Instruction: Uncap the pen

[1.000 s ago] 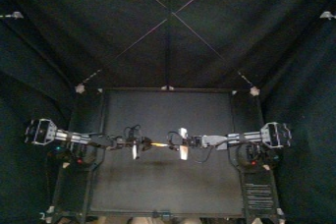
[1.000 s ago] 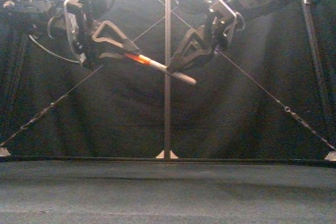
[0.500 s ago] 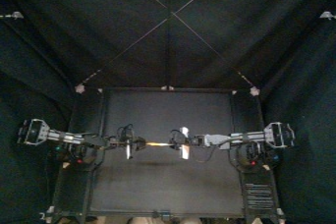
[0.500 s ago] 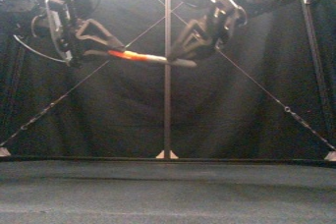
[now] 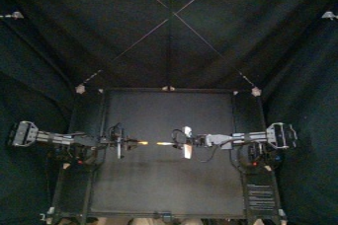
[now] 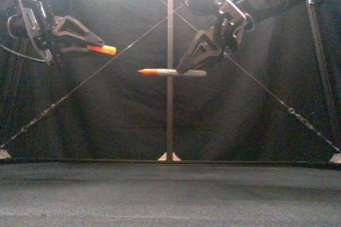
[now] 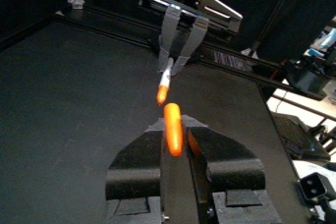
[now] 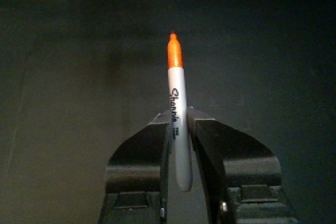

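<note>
Cap (image 6: 100,49) in left gripper (image 6: 82,44), pen (image 6: 170,72) in right gripper (image 6: 201,65), apart.

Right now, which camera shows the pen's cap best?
Left wrist view: the orange cap sits large in the left end effector. Front view shows it small; top view, too tiny to tell; right wrist view, not at all.

view: black table (image 5: 165,185) | black back curtain (image 5: 126,41) behind it | black side curtains (image 5: 30,81) flanking
</note>
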Controlling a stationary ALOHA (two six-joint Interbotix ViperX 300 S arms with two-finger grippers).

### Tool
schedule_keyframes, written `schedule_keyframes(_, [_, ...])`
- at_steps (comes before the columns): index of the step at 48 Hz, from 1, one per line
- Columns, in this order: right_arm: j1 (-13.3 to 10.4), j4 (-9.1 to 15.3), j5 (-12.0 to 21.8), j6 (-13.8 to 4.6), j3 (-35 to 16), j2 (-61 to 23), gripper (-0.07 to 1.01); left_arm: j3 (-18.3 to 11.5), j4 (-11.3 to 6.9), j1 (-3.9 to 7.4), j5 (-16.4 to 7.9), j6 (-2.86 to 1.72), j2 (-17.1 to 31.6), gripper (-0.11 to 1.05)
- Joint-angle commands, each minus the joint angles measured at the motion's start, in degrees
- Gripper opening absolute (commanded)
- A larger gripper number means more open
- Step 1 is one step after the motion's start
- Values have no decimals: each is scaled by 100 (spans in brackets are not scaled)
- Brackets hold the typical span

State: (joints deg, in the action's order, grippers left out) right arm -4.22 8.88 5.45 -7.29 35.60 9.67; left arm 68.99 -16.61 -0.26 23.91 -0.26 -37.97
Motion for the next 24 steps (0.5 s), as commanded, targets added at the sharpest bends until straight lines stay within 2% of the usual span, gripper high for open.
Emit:
schedule_keyframes(1, [-35, 9, -53, 9, -62, 255, 55, -53, -18, -9, 9, 0, 9, 47])
schedule_keyframes(24, [-35, 9, -79, 26, -35, 360, 55, -35, -9, -9, 9, 0, 9, 47])
